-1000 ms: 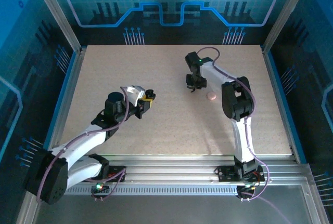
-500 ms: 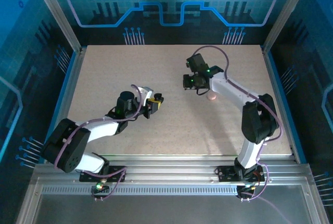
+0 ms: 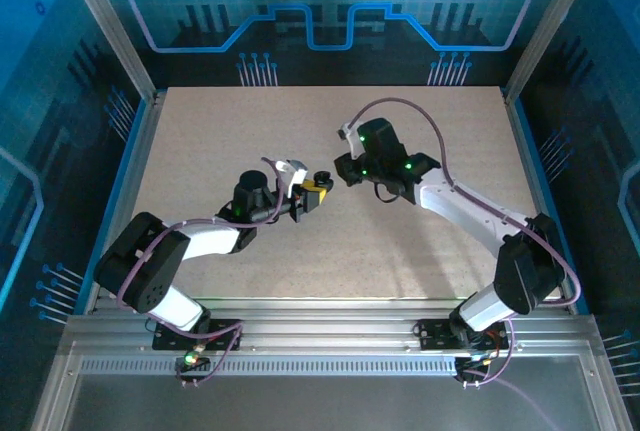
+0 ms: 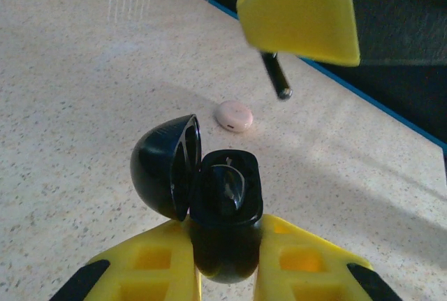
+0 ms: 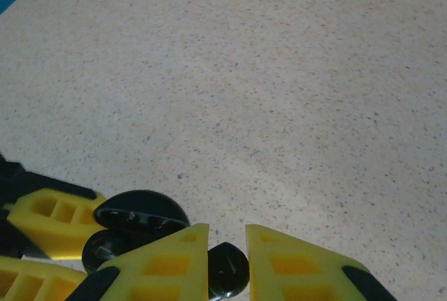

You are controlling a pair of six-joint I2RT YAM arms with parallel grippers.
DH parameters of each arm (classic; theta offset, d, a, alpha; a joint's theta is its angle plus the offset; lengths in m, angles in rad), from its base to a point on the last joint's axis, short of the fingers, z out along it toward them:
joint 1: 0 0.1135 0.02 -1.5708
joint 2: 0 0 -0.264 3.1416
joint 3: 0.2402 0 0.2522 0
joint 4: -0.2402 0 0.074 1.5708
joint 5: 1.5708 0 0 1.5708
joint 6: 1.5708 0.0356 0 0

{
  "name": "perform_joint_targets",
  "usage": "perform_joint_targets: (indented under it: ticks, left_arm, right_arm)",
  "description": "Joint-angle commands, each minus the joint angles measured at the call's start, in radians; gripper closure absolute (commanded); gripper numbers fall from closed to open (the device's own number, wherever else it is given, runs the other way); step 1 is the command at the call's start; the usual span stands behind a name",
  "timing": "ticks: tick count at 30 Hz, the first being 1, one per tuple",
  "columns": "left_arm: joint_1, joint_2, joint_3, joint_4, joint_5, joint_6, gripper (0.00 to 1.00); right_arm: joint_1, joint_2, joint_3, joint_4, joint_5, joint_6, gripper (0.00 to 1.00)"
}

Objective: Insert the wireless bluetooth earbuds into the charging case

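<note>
Change since earlier: both arms have swung inward, and your right gripper [image 3: 345, 167] has left the far side of the table [image 3: 200, 141] to meet the left gripper [image 3: 312, 194] near the centre.
Arm pose: both arms reach toward each other, grippers nearly touching, held above the surface.
Step in hand: I judge you are lining up a black earbud [image 5: 228, 270] over the open black charging case [image 4: 222, 203].
Left jaws: pinching the case, lid [image 4: 166, 165] swung open, one earbud already seated.
Right jaws: pressed on the black earbud, stem pointing down.
Pink case [image 4: 233, 115]: closed, resting on the table beyond.
Next move: lower the stem into the empty socket, aligned carefully.
</note>
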Motion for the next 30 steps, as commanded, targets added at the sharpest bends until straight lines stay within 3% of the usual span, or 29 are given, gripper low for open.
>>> perform_joint_targets:
  ticks: [1, 30]
  left_arm:
    - [-0.007, 0.009, 0.029, 0.076, 0.047, -0.024, 0.95]
    - [-0.011, -0.041, 0.035, 0.121, 0.078, -0.074, 0.95]
  right_arm:
    - [0.031, -0.048, -0.033, 0.101, -0.027, -0.083, 0.82]
    - [0.084, -0.067, -0.076, 0.155, 0.017, -0.258, 0.83]
